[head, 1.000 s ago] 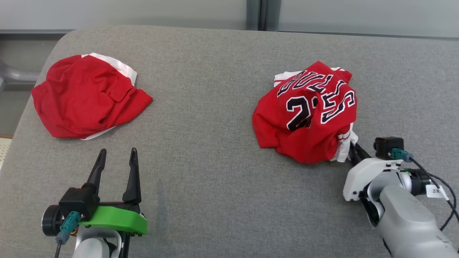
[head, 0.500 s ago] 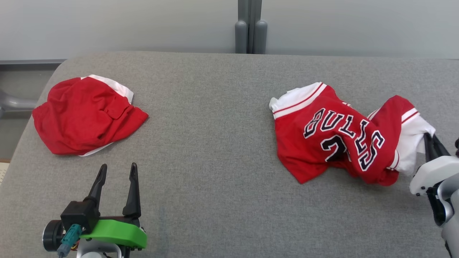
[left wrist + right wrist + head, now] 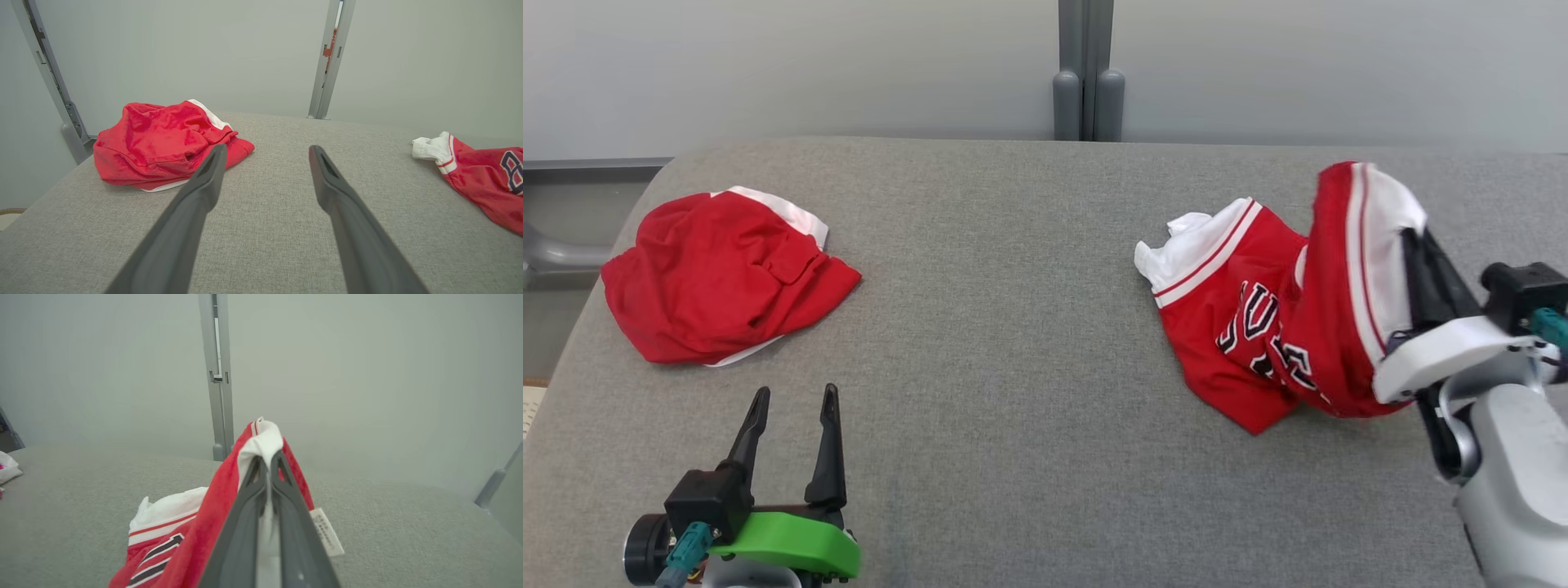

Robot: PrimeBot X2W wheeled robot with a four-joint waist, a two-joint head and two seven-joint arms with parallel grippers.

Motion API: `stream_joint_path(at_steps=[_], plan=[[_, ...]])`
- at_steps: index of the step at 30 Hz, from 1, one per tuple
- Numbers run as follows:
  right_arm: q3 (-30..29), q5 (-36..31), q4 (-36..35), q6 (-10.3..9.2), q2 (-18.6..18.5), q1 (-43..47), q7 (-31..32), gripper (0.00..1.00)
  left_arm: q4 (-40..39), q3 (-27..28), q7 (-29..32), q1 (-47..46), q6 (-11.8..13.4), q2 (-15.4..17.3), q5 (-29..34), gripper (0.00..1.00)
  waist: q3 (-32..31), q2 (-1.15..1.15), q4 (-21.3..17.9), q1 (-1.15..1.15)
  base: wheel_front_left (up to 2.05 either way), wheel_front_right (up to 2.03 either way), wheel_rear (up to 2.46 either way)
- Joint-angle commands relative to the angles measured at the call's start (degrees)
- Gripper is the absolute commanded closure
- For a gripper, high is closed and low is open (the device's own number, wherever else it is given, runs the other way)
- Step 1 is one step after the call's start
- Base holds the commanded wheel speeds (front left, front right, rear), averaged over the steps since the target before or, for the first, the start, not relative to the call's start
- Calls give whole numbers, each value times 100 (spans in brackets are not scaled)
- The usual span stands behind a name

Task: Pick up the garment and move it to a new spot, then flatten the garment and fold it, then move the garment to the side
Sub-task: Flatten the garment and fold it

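Right now, the right gripper (image 3: pixel 1411 245) has the jersey (image 3: pixel 1225 327) by its edge, over at the right of the tabletop (image 3: pixel 1013 327).

Its fingers are pinched tight on the white-and-red band (image 3: pixel 1368 237), holding that edge up off the surface while the rest of the cloth trails down and lies rumpled on the grey, lettering half folded under. An edge grip like this looks chosen so the jersey can hang loose and be carried or dragged to a fresh spot. It's only a partial lift, since most of the fabric rests on the tabletop. The left gripper (image 3: pixel 795 392) hovers low at the near left, fingers spread wide and empty, well apart from the jersey and probably on standby for the flattening. A second red garment (image 3: pixel 719 278) lies bunched at the far left, out of the way.
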Motion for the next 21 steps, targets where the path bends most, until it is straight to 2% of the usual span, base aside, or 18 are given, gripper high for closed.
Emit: stream_joint_path(at_steps=[1, 10, 18, 19, 20, 21], plan=[[213, -26, -181, -10, 90, -70, -18, 100, -12, 0, -4, -7, -15, 3, 3, 0, -10, 0, 42, 0, 0, 0, 0], [1841, 63, -695, -10, 743, -64, -18, 100, -5, 15, -3, -31, -13, -4, -3, 0, 26, 0, 275, 0, 0, 0, 0], [3343, 333, -269, -10, 1187, 115, -18, 100, 27, -26, -3, -107, -14, -9, -6, 0, 82, 0, 495, 0, 0, 0, 0], [3495, 360, -177, -10, 1214, 136, -19, 84, 31, -33, -4, -110, -14, -9, -11, 0, 89, 0, 515, 0, 0, 0, 0], [3576, 386, -129, -10, 1231, 128, -19, 61, 32, -35, -3, -112, -14, -9, -14, 0, 93, 0, 527, 0, 0, 0, 0], [3648, 444, -65, -10, 1254, 134, -19, 0, 33, -40, -3, -113, -14, -10, -18, 0, 98, 0, 540, 0, 0, 0, 0]])
